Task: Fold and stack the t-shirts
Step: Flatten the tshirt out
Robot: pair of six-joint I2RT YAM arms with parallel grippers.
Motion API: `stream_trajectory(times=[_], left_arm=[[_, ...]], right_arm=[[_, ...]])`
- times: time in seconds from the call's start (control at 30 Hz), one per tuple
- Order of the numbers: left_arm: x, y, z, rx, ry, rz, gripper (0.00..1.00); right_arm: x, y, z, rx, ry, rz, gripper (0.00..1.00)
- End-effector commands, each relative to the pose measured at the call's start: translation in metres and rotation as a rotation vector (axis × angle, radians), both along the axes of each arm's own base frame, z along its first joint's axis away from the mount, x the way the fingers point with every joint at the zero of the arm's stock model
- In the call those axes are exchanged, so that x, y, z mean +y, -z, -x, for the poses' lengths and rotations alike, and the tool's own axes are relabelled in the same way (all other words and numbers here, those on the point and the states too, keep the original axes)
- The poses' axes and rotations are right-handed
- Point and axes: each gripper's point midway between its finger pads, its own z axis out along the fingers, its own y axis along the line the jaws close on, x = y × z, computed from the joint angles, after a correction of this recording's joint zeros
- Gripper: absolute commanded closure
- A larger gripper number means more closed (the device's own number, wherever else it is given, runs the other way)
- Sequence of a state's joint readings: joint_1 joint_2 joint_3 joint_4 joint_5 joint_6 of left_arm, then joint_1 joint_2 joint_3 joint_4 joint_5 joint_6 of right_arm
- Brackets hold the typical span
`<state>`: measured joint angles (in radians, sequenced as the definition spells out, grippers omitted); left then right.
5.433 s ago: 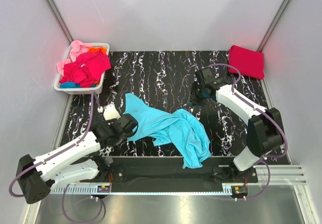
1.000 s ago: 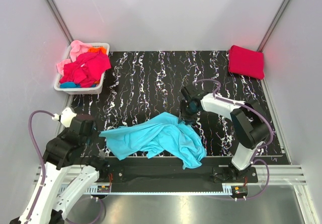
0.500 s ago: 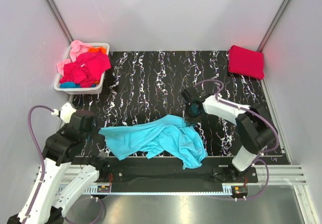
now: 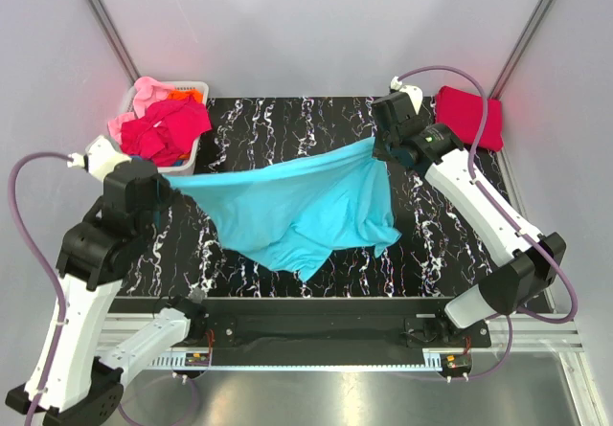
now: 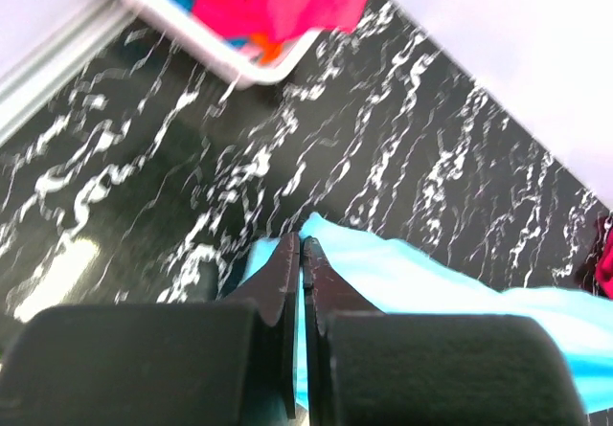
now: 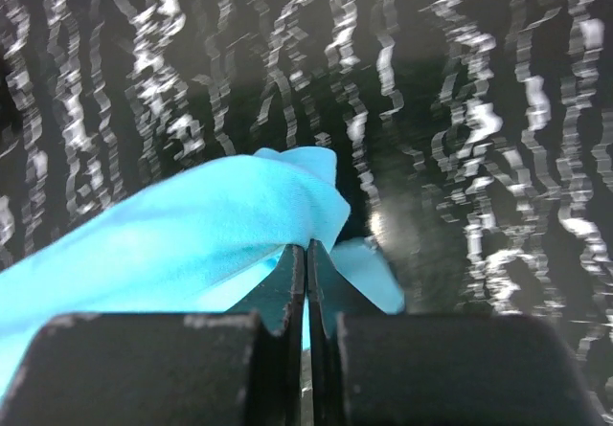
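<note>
Overhead, the black marbled table (image 4: 287, 124) spreads beneath both grippers. The turquoise t-shirt (image 4: 297, 206) hangs stretched between them. Its top edge runs taut from the left gripper (image 4: 165, 183) across to the right gripper (image 4: 376, 145). The rest of the cloth sags below that line toward the arm bases and narrows to a point. Whether that point touches the table cannot be told.

Just beyond the left gripper, on its outer side, sits the white basket (image 4: 188, 165). It is heaped with a magenta-red shirt (image 4: 165, 127) and a pink shirt (image 4: 144, 91), with a sliver of orange and one of blue showing at the edges. Close to the right gripper, on its outer side, a crimson shirt (image 4: 469, 118) lies folded flat.

The left gripper is clamped on one corner of the turquoise t-shirt. Its wrist view shows the jaws pressed together, with cloth spilling out past the tips. The right gripper pinches the opposite corner, which bunches at the closed tips in its wrist view.
</note>
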<state>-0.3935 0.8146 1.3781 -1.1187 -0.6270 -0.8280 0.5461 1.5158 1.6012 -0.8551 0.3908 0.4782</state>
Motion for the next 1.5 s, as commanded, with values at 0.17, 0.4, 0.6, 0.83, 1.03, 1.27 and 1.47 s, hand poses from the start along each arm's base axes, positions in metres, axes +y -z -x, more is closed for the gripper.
stream_trajectory(times=[0.17, 0.4, 0.6, 0.83, 1.03, 1.27, 1.47], left_arm=[[-0.013, -0.08, -0.066, -0.216, 0.021, -0.071, 1.0], [-0.05, -0.116, -0.143, -0.271, 0.135, -0.039, 1.0], [-0.065, -0.116, -0.152, -0.279, 0.21, -0.043, 1.0], [-0.065, -0.062, -0.091, -0.263, 0.301, 0.024, 1.0], [-0.043, 0.037, -0.033, 0.002, 0.199, 0.07, 1.0], [-0.05, 0.15, 0.002, 0.225, 0.196, 0.129, 1.0], [-0.047, 0.163, 0.006, 0.247, 0.175, 0.111, 1.0]], right_arm=[[-0.051, -0.031, -0.029, -0.077, 0.089, 0.095, 1.0], [-0.066, -0.043, -0.064, -0.127, 0.106, 0.046, 1.0], [-0.062, -0.051, -0.055, -0.174, 0.046, -0.005, 1.0], [-0.052, 0.013, 0.041, 0.036, 0.056, -0.236, 1.0], [-0.056, 0.1, 0.121, 0.335, 0.18, -0.317, 0.7], [-0.072, 0.118, 0.152, 0.254, 0.256, -0.338, 0.02], [-0.054, 0.122, 0.126, 0.223, 0.123, -0.329, 0.0]])
